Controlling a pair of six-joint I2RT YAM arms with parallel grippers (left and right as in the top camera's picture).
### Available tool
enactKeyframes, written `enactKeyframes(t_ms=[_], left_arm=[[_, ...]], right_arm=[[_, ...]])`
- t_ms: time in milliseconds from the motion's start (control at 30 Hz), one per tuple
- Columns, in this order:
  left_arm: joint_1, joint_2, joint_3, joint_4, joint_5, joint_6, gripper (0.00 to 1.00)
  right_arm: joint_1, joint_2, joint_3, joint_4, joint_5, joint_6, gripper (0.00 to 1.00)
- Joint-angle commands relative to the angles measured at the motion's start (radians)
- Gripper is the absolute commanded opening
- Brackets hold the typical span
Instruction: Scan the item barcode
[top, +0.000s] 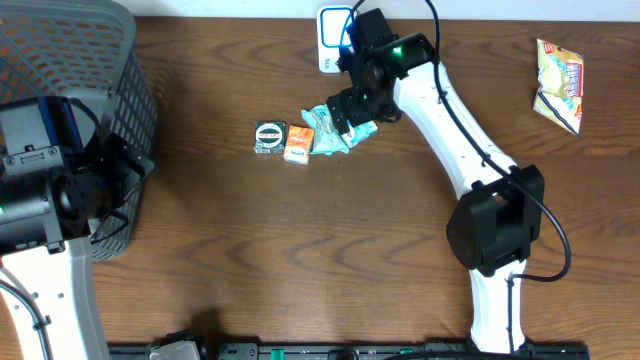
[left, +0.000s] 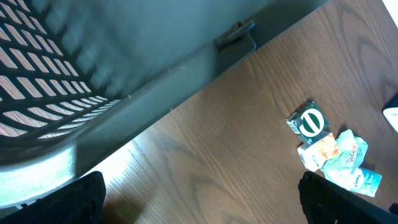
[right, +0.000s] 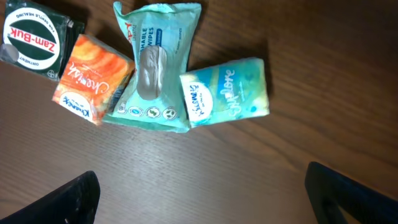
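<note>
My right gripper, jaws spread wide and empty. The wipes pack lies just ahead of it, touching an orange packet and a teal sachet. Risk: closing may also pinch a neighbour, hiding the barcode.

Small items clustered mid-bench: four.
- One green Zam-Buk box
- One orange packet
- One pale-green wipes pack
- One teal sachet

Off alone: one yellow snack bag. One grey mesh basket. One white-and-blue device at the back edge. Robot arms: two, left arm and right arm.
</note>
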Motion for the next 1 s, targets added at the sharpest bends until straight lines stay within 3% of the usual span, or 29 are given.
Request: enactKeyframes(t_ms=[0, 233, 500, 600, 833, 900, 967], left_arm=[[0.006, -0.005, 0.011, -0.003, -0.006, -0.004, 0.98], [0.006, -0.005, 0.011, -0.003, -0.006, -0.004, 0.98], [0.006, -0.005, 0.011, -0.003, -0.006, -0.004, 0.98], [0.006, -0.005, 0.011, -0.003, -0.006, -0.004, 0.98], [0.006, -0.005, 0.011, -0.003, -0.006, -0.004, 0.98], [0.006, -0.005, 0.011, -0.003, -0.006, -0.004, 0.98], [0.006, -0.005, 0.011, -0.003, -0.006, -0.004, 0.98]], right_arm=[[0.016, 0.003, -0.006, 0.002, -0.013, 0.145, 0.99], [0.040, 0.003, -0.100, 0.069, -0.008, 0.195, 0.99], [0.035, 0.003, -0.253, 0.257, -0.008, 0.211, 0.99], [0.029, 0.003, -0.259, 0.359, -0.004, 0.291, 0.99], [-0.008, 0.003, -0.259, 0.478, 0.072, 0.509, 0.35], [-0.010, 0.003, -0.267, 0.478, 0.134, 0.542, 0.25], [-0.006, 0.003, -0.290, 0.492, 0.161, 0.543, 0.25]])
